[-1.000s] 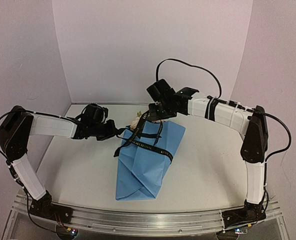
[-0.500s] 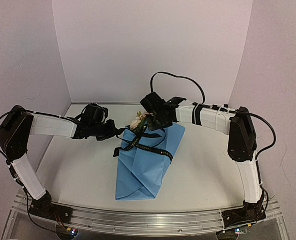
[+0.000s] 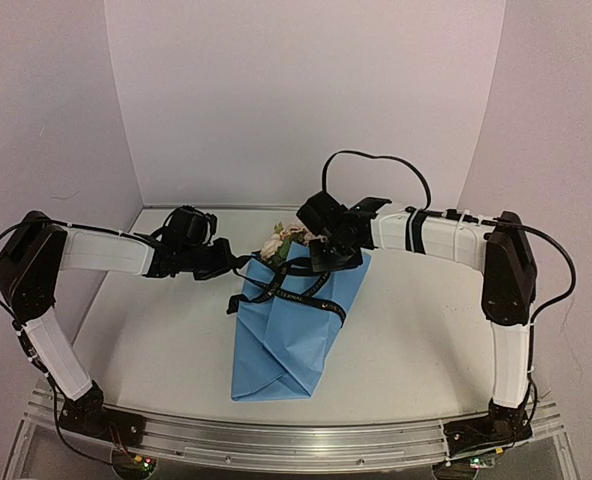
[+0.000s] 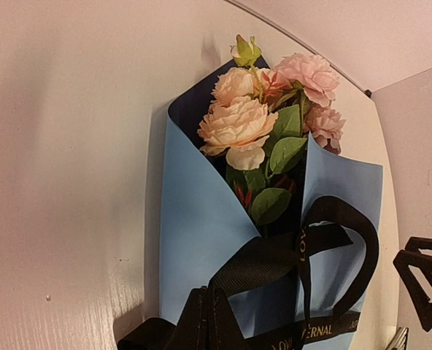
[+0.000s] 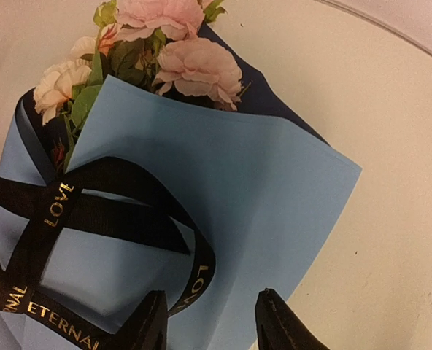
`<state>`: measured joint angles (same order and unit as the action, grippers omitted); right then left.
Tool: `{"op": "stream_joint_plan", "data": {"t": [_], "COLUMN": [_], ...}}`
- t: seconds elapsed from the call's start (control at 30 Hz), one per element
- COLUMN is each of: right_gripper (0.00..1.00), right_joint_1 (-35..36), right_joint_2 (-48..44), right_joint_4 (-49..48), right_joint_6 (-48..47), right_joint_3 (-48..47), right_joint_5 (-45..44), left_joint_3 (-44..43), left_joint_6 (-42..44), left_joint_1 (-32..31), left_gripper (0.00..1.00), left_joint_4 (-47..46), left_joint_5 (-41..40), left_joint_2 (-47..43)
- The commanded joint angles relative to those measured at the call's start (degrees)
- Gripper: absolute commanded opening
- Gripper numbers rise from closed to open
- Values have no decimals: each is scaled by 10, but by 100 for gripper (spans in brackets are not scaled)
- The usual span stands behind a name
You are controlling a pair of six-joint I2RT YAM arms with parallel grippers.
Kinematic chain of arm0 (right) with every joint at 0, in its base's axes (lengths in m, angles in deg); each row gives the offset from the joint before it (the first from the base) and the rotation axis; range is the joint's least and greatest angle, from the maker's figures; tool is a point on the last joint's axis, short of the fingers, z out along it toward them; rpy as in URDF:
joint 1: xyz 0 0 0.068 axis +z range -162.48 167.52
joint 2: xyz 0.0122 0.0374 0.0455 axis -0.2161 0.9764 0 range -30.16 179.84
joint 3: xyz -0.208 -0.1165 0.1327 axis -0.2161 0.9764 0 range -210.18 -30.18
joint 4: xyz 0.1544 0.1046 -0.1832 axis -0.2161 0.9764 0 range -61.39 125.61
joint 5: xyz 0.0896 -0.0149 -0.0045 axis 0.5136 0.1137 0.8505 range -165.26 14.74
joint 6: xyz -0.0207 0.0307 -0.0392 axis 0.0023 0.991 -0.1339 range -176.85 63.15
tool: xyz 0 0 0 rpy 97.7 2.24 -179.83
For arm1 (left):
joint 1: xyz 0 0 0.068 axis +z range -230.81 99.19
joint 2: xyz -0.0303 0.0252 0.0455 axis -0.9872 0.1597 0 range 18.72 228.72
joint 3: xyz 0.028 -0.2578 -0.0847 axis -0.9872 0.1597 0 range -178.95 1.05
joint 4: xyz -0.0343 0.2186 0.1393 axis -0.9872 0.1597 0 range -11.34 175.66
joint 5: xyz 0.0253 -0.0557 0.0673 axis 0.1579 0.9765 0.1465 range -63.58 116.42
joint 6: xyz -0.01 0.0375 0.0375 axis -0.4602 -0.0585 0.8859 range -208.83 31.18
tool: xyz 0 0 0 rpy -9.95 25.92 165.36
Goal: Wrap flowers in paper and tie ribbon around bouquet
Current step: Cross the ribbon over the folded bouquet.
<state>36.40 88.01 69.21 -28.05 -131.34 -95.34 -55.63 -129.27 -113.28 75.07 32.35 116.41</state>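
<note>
Looks to be the tying step, with the wrapping already done: lying on the table (image 3: 426, 330) about mid-way between the arms, a bouquet (image 3: 294, 330) of light blue paper (image 3: 266, 370) folded into a cone, flowers (image 3: 286, 240) poking out at the far end, navy lining showing behind them. Around the upper part, a black ribbon (image 5: 59, 204) banding the cone and crossing over itself in a loose open loop (gold lettering on it, LOVE and ETERNAL readable from the right wrist). On the left, left gripper (image 3: 236, 265) clenched tight, apparently on one ribbon tail, judging by the black strand running from its tip to the band and bunching at the bottom of its own wrist view. On the right, right gripper (image 5: 212, 317) hovering just over the right side of the cone, fingers (image 5: 154, 321) parted, nothing between them, the loop's lower curve just ahead of the gap. No tightened knot to be seen yet; loop slack, standing off the paper. Next, probably: reach the parted fingers to the loop or a free strand, close on it, and pull away from the left gripper's hold to cinch. Calls for a taut left end and a level pull, to avoid dragging the light cone or springing the paper open.
</note>
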Motion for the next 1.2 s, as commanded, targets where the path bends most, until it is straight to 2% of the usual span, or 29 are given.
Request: {"op": "stream_joint_plan", "data": {"t": [0.0, 0.3, 0.73, 0.97, 1.17], "right_gripper": [42, 37, 14, 3, 0], "right_joint_1": [-1, -4, -5, -3, -2], "right_joint_2": [6, 46, 85, 102, 96], "right_joint_4": [9, 12, 15, 13, -19], "right_joint_6": [28, 40, 65, 69, 79], "right_joint_3": [-6, -37, -72, -75, -58], "right_joint_5": [19, 40, 43, 5, -41], "left_joint_3": [-25, -28, -27, -32, -36], "left_joint_6": [10, 11, 10, 12, 12], "left_joint_1": [-1, -1, -1, -1, -1], "left_gripper": [0, 0, 0, 0, 0], "left_joint_4": [-11, -8, -21, -32, -33], "left_joint_5": [1, 0, 15, 29, 34], "left_joint_2": [-6, -6, -13, -28, -31]}}
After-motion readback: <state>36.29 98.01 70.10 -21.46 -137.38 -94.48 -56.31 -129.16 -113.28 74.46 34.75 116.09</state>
